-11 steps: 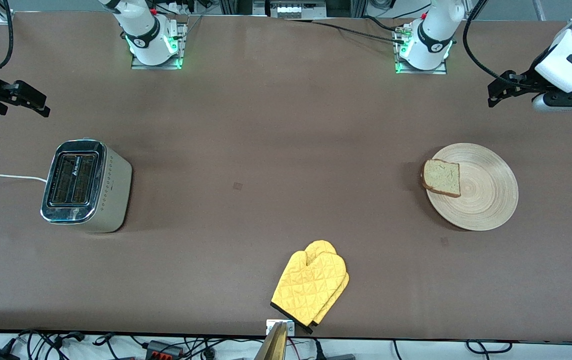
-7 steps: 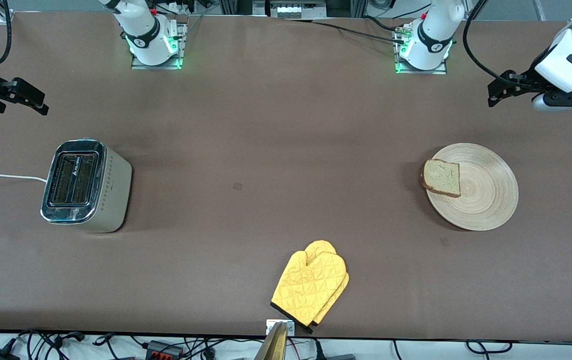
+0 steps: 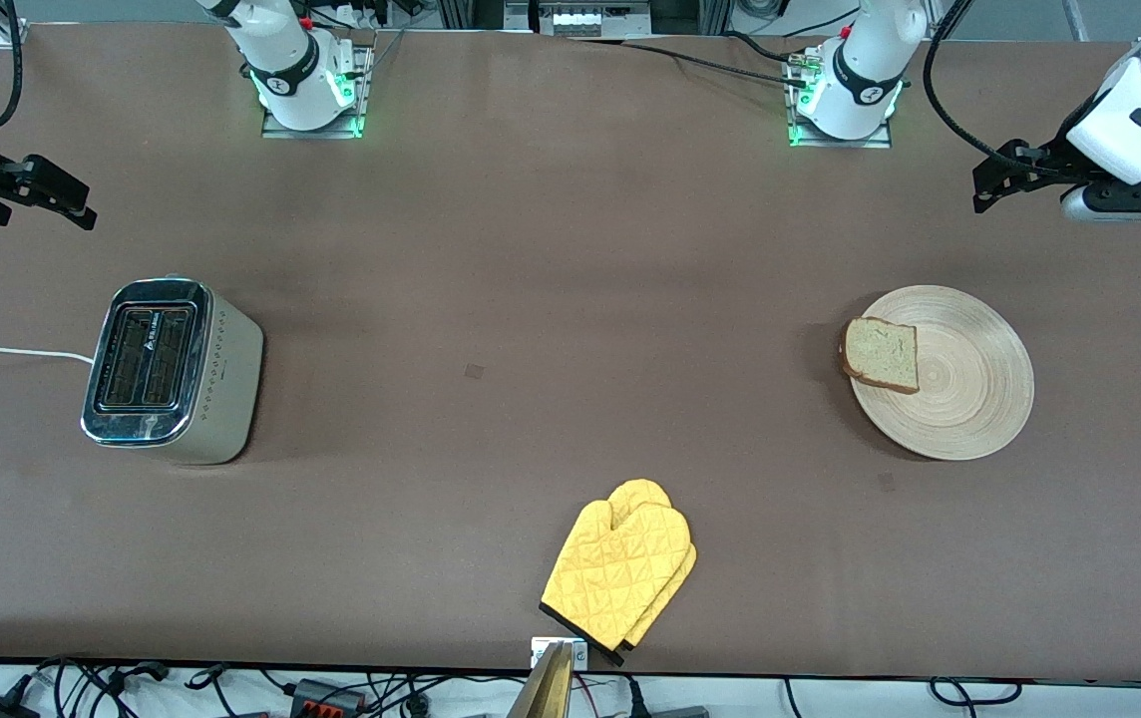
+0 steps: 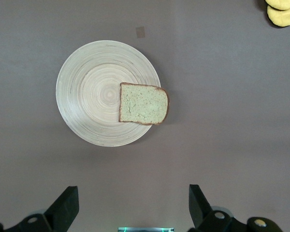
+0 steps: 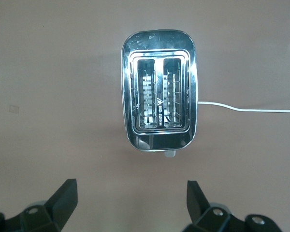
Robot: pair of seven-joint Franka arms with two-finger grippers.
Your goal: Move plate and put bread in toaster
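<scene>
Left gripper [image 3: 991, 189] first, front view: we see it up in the air over bare counter [image 3: 551, 299] at the left arm's end, jaws apart, nothing held. It sits where it was a sec ago, so no approach yet. Right gripper [image 3: 52, 194] hangs over the counter at the right arm's end, jaws apart & empty; it has kept the same pose. Plate [image 3: 969, 399] lies flat on the counter toward the left arm's end, nearer the camera than the left gripper. Bread [image 3: 882, 353] rests on the plate's edge toward the counter's middle, crust overhanging the rim a bit. Toaster [image 3: 172, 371] stands toward the right arm's end, slots up, white cord [image 3: 2, 351] trailing off. Yellow oven mitt [image 3: 620, 570] lies near the camera-side edge, mid-counter, well apart from everything.

Left wrist view: left gripper [image 4: 130, 212] wide apart, plate [image 4: 82, 96] w/ bread [image 4: 143, 104] in line ahead of it, mitt [image 4: 283, 10] just peeking in.

Right wrist view: right gripper [image 5: 130, 205] wide apart, toaster [image 5: 158, 140] ahead, both slots empty, cord [image 5: 246, 108] off one side.

Our read: nothing on the counter has shifted, so the task is at its start. Plate unmoved, bread not picked up. Prob. next: left arm goes for the plate.
</scene>
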